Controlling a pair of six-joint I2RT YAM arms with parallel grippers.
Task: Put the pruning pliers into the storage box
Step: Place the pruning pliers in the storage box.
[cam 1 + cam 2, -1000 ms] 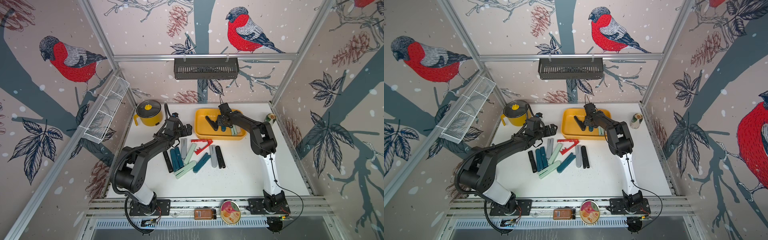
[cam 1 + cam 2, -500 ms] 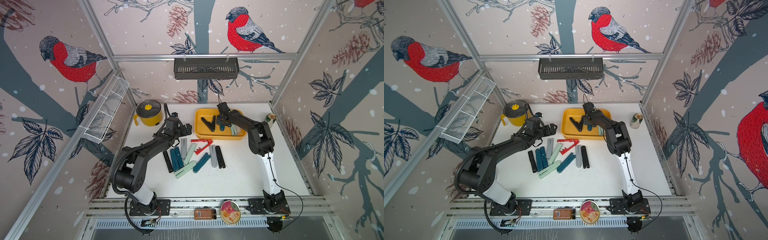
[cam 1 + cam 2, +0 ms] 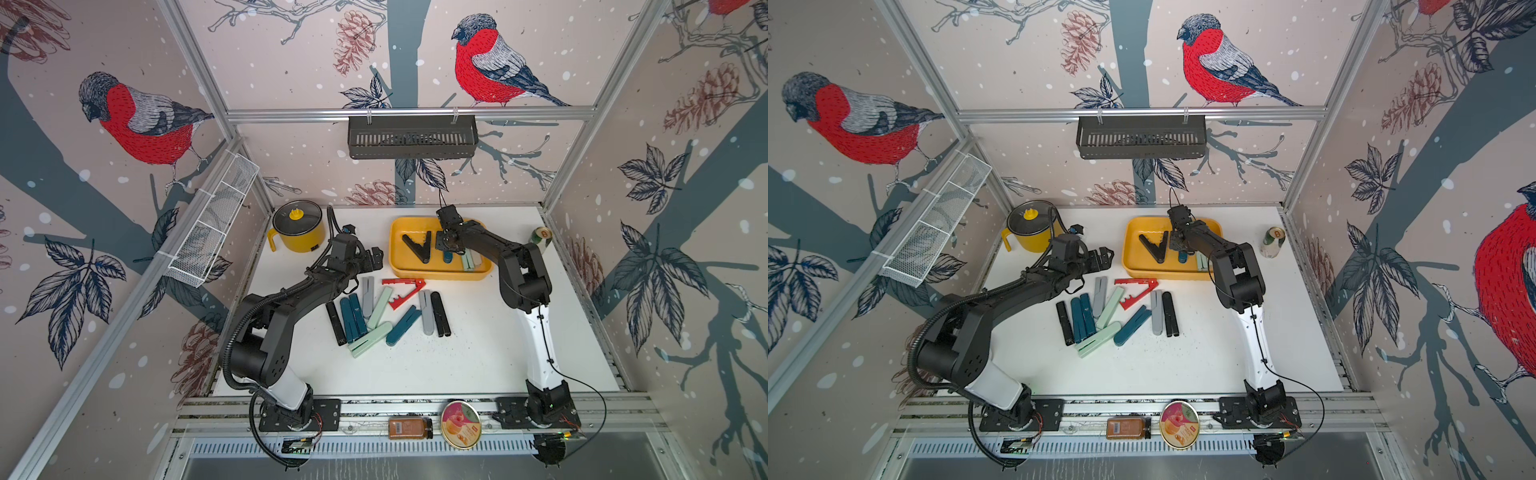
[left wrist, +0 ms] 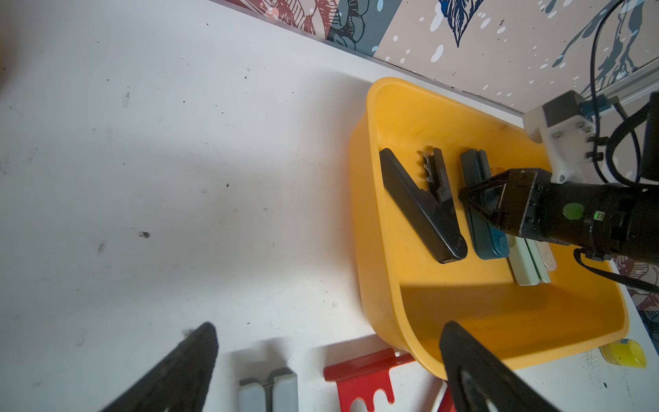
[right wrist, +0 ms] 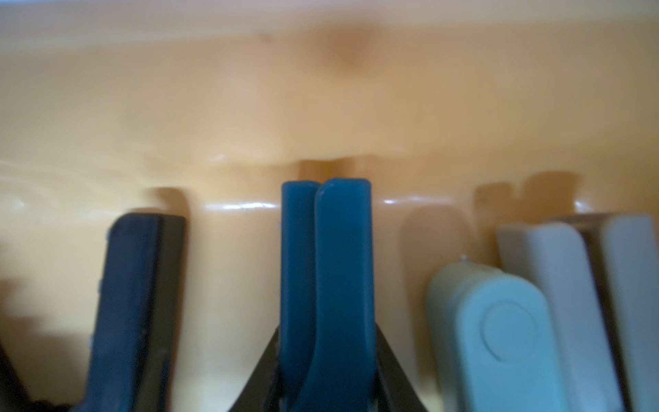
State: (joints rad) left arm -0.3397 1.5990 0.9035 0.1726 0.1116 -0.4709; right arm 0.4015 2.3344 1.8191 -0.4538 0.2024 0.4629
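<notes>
The yellow storage box (image 3: 436, 275) (image 3: 1163, 276) stands at the back of the table. In it lie a black pair of pruning pliers spread in a V (image 3: 417, 249) (image 4: 417, 207), a teal pair (image 4: 486, 239) (image 5: 331, 267) and a mint pair (image 4: 527, 264) (image 5: 499, 339). My right gripper (image 3: 446, 245) (image 5: 327, 330) reaches down into the box and is shut on the teal pair. Left of the box my left gripper (image 3: 374, 257) (image 4: 330, 328) hovers open and holds nothing. Below it lie a grey pair (image 3: 368, 291) and a red pair (image 3: 405, 289) from a pile of several pliers on the table.
A round yellow pot (image 3: 297, 226) stands at the back left. A can (image 3: 540, 239) stands right of the box. A black slotted rack (image 3: 411, 137) hangs on the back wall and a white wire basket (image 3: 212, 224) on the left wall. A jar (image 3: 409, 428) and a tin (image 3: 460, 424) lie on the front rail.
My right gripper has shifted only slightly inside the box, at the teal pair, and has shut on it. The left arm has not moved.
</notes>
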